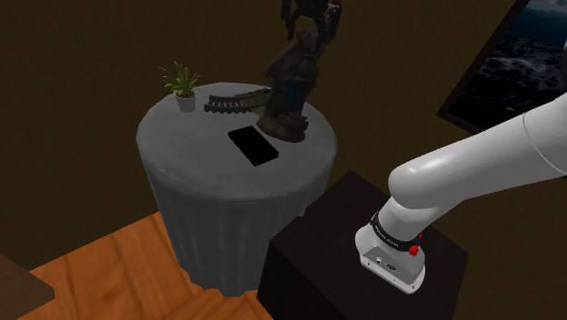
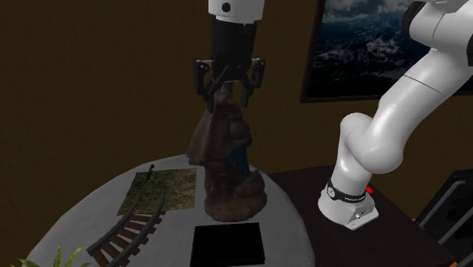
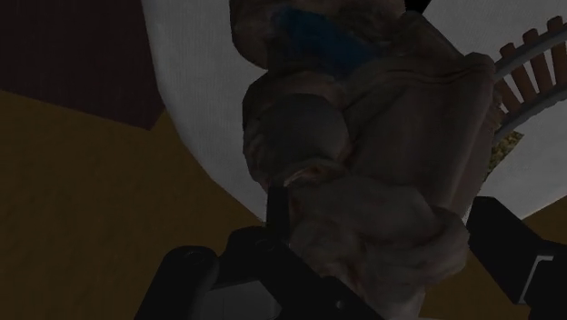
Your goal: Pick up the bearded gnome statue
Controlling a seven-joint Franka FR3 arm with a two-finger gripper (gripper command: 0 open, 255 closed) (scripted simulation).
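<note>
Brown gnome statue (image 3: 382,136) sits between the parted jaws, grey table (image 3: 195,82) beneath

- No word, number, brand or sign can be read anywhere.
- The nearest thing to lettering is a row of small pale marks on the black band (image 2: 349,195). The band runs round the lowest link of the white arm (image 2: 379,129), well below the tool (image 2: 226,95) and off to the second exterior view's right. The marks are too small to make out.
</note>
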